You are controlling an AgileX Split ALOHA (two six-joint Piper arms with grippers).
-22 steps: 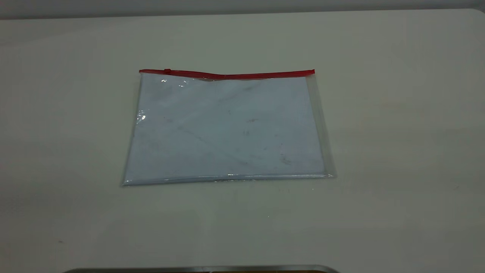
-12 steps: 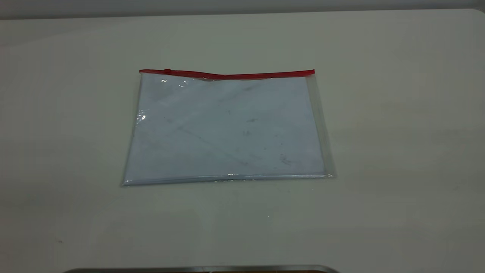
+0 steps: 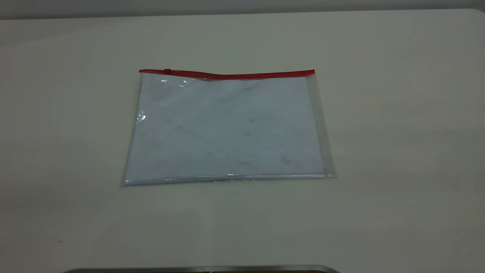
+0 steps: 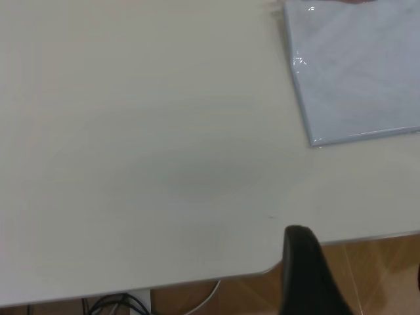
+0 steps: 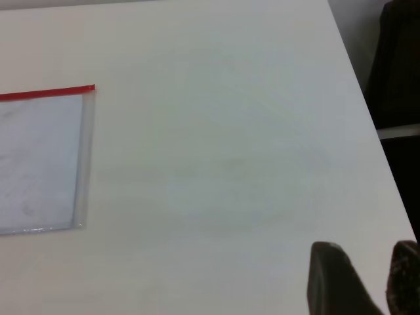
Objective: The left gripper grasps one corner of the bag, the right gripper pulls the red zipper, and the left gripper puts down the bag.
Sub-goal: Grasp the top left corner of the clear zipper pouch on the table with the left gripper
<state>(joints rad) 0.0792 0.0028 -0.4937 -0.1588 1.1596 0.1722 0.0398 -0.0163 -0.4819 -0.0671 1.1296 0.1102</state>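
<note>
The bag (image 3: 227, 129) lies flat on the white table, a clear pouch over smudged white paper. The red zipper (image 3: 242, 75) runs along its far long edge, with the small slider tab (image 3: 167, 71) near the left end. Neither gripper shows in the exterior view. The left gripper (image 4: 357, 275) hovers open and empty over the table's near edge, well away from the bag (image 4: 354, 72). The right gripper (image 5: 365, 252) is open and empty near the table's right edge, far from the bag (image 5: 39, 157) and its red-edged corner (image 5: 88, 88).
A grey metal edge (image 3: 197, 269) lies along the bottom of the exterior view. In the left wrist view the table edge (image 4: 197, 282) gives way to wooden floor and cables (image 4: 118, 303). A dark object (image 5: 397, 65) stands beyond the table's right side.
</note>
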